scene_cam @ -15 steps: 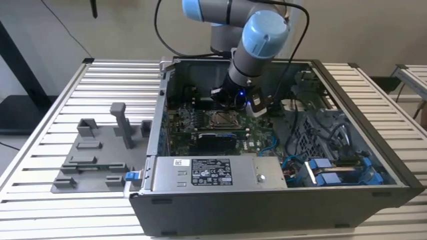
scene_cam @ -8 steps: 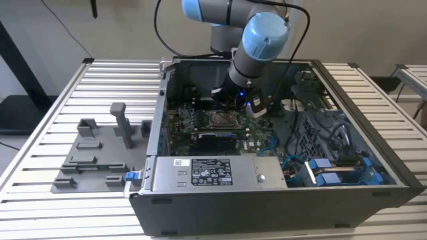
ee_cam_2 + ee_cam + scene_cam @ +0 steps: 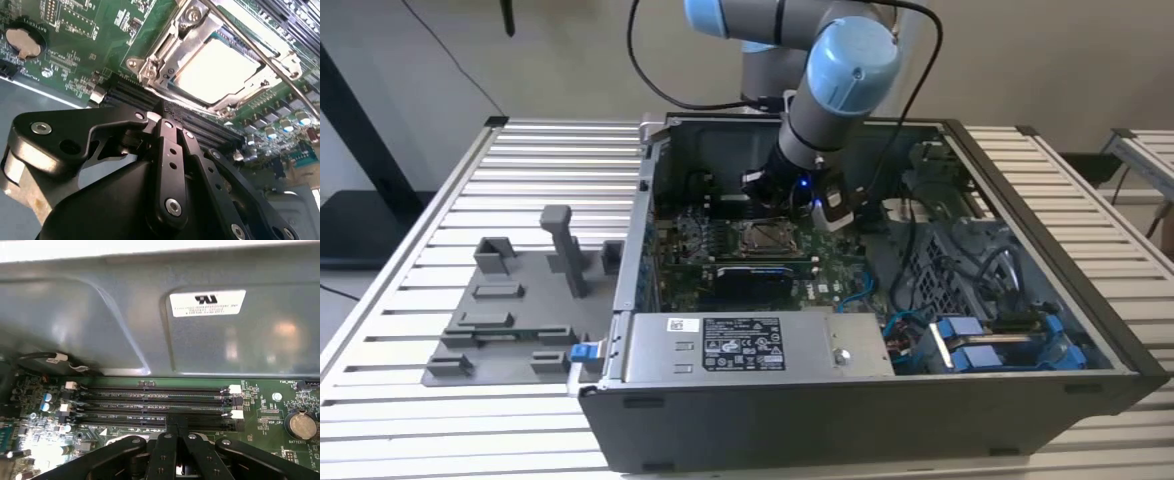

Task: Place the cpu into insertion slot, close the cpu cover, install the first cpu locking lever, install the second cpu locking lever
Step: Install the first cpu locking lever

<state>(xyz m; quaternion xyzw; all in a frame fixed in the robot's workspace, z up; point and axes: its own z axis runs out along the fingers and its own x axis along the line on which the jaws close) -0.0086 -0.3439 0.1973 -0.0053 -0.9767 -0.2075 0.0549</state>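
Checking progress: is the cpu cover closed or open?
Closed: in the second wrist view the cpu cover lies flat, framing the cpu.

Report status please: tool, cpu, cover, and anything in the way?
Tool shut, empty, over memory slots. Cpu lies under closed cpu cover. No obstruction seen.

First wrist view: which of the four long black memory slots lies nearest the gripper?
The slot running right by the gripper, farthest from the grey case wall; the other three lie between.
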